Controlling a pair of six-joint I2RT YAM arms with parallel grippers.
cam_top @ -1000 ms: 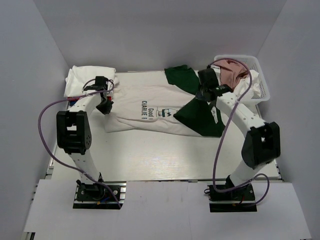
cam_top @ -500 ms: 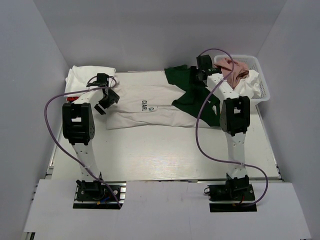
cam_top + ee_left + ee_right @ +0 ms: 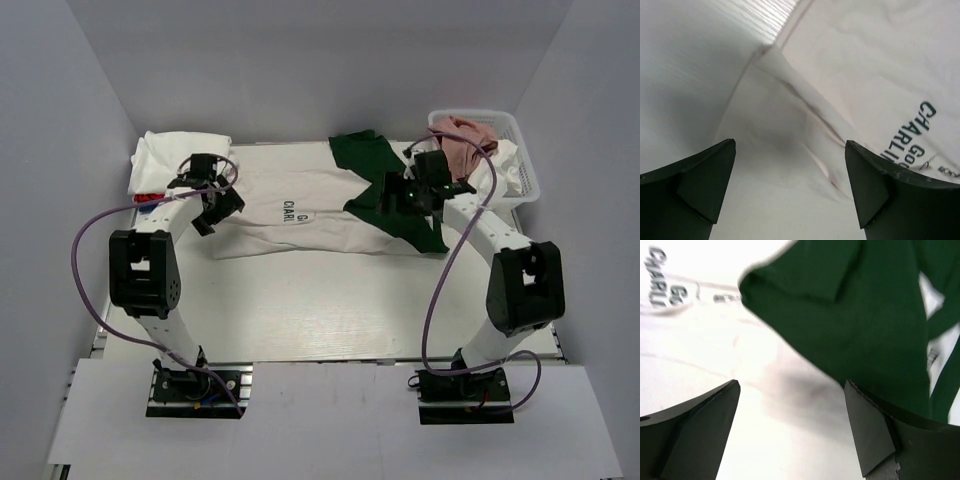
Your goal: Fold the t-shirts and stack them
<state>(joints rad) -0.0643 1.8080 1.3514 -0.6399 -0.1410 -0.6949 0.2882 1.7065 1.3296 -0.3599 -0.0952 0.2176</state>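
Top external view: left gripper point(image 3: 214, 207), jaws parted, empty, above printed t-shirt point(image 3: 330, 225); right gripper point(image 3: 390, 193), likewise parted, above that shirt's dark green sleeve.

Off-white t-shirt point(image 3: 880, 65) — dark letters read "CHARLI" and "Go".

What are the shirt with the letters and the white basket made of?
The printed shirt looks like soft, matte cloth, probably cotton: it wrinkles and creases. The basket looks like stiff white plastic: its walls are a lattice of holes.
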